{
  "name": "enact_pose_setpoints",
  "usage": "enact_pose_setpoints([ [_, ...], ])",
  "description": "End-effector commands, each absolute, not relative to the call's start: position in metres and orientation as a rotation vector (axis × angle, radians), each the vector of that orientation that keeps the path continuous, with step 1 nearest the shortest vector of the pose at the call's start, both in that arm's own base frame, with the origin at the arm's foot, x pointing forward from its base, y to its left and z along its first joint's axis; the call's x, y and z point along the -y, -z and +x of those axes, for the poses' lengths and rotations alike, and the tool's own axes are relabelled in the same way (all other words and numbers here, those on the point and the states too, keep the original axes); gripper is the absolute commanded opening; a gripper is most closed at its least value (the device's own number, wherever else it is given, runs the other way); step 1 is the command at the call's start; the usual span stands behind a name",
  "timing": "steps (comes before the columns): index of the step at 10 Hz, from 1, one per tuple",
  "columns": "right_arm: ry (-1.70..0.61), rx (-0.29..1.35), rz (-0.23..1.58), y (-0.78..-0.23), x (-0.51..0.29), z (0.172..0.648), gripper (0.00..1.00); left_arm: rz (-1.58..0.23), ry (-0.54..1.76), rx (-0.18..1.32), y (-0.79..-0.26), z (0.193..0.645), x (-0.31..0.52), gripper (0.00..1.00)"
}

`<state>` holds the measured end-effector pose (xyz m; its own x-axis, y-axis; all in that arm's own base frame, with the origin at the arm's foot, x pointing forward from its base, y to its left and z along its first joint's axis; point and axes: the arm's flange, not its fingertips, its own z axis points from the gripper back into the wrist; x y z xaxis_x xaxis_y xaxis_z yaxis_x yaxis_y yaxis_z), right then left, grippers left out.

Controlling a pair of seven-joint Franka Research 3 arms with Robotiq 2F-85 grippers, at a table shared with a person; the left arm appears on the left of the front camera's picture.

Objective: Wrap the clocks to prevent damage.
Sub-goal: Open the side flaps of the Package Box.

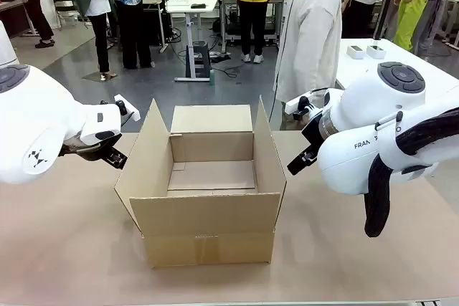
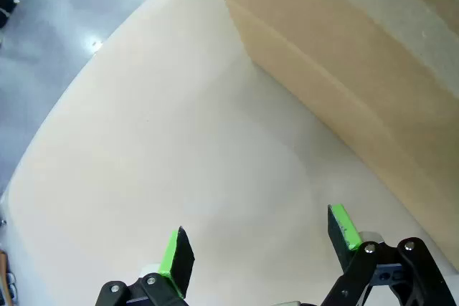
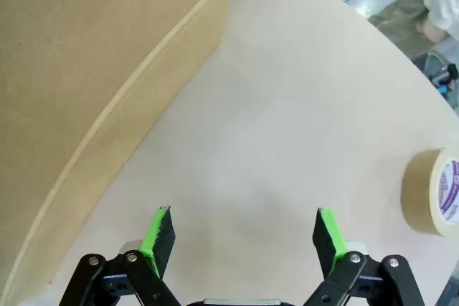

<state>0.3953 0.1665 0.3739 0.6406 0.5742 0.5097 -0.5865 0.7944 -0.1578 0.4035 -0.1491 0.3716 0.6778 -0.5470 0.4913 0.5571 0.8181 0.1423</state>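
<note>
While the cardboard box [image 1: 208, 223] stands between them, the left claw [image 2: 258, 228] and right claw [image 3: 244, 218] gape wide, empty.

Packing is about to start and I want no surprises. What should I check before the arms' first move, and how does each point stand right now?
1. The left end effector open, nothing held: ok.
2. The right end effector open, nothing held: ok.
3. The cardboard box upright on the table, top open: ok.
4. Both end effectors apart from the box walls: ok.
5. The tape roll lying on the table on the right arm's side: ok.
6. The hands of the person at the far side out of the arms' way: cannot tell.
</note>
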Motion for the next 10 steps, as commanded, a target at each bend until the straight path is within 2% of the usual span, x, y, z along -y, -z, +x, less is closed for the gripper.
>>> enact_pose_setpoints([
  [1, -0.662, 0.573, 0.023, -0.3739, -0.1665, 0.3953, 1.0, -0.02, 0.62, 0.546, -0.3716, 0.4034, 0.1491, 1.0],
  [10, -0.662, 0.573, 0.023, -0.3739, -0.1665, 0.3953, 1.0, -0.02, 0.62, 0.546, -0.3716, 0.4034, 0.1491, 1.0],
])
